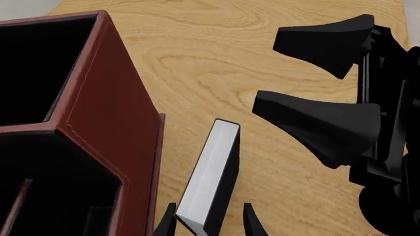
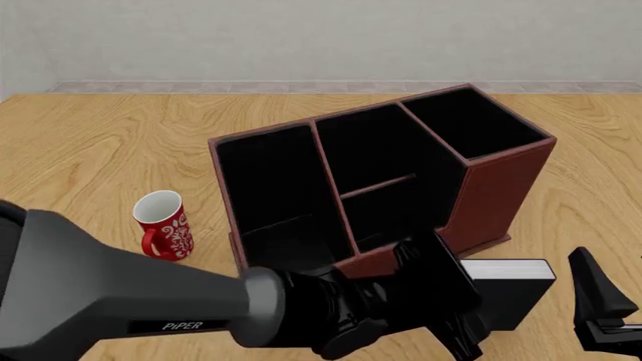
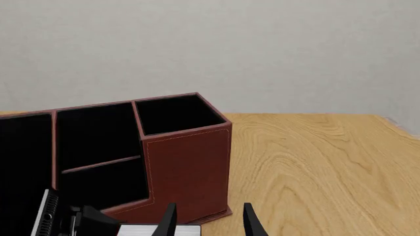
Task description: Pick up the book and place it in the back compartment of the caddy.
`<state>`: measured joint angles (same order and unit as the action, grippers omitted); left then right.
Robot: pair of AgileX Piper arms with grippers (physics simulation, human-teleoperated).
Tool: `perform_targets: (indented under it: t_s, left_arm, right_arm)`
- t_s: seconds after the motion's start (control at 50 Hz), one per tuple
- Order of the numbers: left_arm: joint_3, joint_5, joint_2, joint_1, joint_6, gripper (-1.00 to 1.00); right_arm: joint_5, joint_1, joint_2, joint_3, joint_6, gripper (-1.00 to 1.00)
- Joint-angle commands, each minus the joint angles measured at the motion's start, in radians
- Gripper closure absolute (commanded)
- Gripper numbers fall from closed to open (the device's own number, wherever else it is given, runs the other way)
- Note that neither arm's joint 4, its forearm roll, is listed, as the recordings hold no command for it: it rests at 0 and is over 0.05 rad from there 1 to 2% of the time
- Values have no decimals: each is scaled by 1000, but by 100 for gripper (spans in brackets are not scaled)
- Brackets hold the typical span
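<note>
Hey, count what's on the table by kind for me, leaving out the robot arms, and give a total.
Book: 1
Caddy: 1
Mug: 1
Total: 3

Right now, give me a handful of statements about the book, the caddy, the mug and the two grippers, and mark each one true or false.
1. The book is outside the caddy, near its front right corner. True.
2. The left gripper has its fingertips on either side of the book. True.
3. The red mug sits inside the caddy. False: it stands on the table, left of the caddy.
4. The right gripper grips the book. False: its fingers are apart with nothing between them.
5. The caddy's compartments hold pens. False: every visible cell looks empty.
</note>
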<state>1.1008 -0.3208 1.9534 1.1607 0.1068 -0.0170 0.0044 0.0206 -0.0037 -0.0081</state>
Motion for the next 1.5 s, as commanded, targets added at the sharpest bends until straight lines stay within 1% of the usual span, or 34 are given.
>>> perform_targets:
  t_s: [0.02,0.08,0.1,0.2,0.3,0.32,0.42,0.44,0.6,0.66,0.68,0.72,0.76,0.82,0.86,0.94,1.0,1.02,1.04,1.16,1.22,1.34,1.42,1.5]
  left_arm:
    - [18,13,18,6,12,-100]
    - [16,12,15,5,10,-100]
    - [14,8,16,1,8,-100]
    - [8,4,7,4,2,-100]
    - [5,5,0,-5,-2,-100]
    - [-3,-6,-7,-10,-2,100]
    - [-11,-12,-17,-18,-19,100]
    - [-16,-15,-23,-23,-35,100]
    - [-38,-35,-47,-35,-39,100]
    - [-55,-46,-59,-38,-30,100]
    - [-68,-52,-78,-31,-61,100]
    - [-75,-52,-90,-31,-72,100]
    - [-87,-52,-105,-33,-35,100]
    - [-98,-59,-115,-36,-42,100]
    - [-113,-59,-141,-37,-31,100]
    - [-131,-72,-151,-30,-23,100]
    - [-144,-71,-170,-20,-30,100]
    - [-152,-77,-173,-14,-13,100]
    - [-160,-87,-172,-15,-11,100]
    - [-182,-96,-196,-18,-17,100]
    - [-197,-94,-223,-12,-12,100]
    - [-244,-114,-269,-7,-7,100]
    - [-259,-112,-294,-10,-6,100]
    - [-280,-117,-323,-19,10,100]
  right_arm:
    - [5,0,-4,-1,1,-100]
    - [-7,0,8,0,5,-100]
    - [7,0,-4,-2,3,-100]
    - [-4,0,2,1,-2,-100]
    - [8,0,-5,-2,2,-100]
    - [2,0,1,0,5,-100]
    - [0,0,0,0,1,-100]
    - [2,0,-2,-1,-1,-100]
    - [7,0,-4,-2,4,-100]
    - [-10,0,11,1,5,-100]
    - [0,0,2,-1,3,-100]
    - [3,0,0,-2,1,-100]
    - [4,1,-4,-1,-1,-100]
    - [4,1,-4,-1,-1,-100]
    - [-6,0,6,0,1,-100]
    - [1,0,2,-1,5,-100]
    - [-1,0,3,0,5,-100]
    - [-2,0,3,0,3,-100]
    - [-1,0,2,0,2,-100]
    - [10,1,-8,-3,-1,-100]
    - [-5,1,5,1,1,-100]
    - [1,0,1,0,4,-100]
    - [6,1,-5,-1,1,-100]
    - [-5,1,3,1,0,-100]
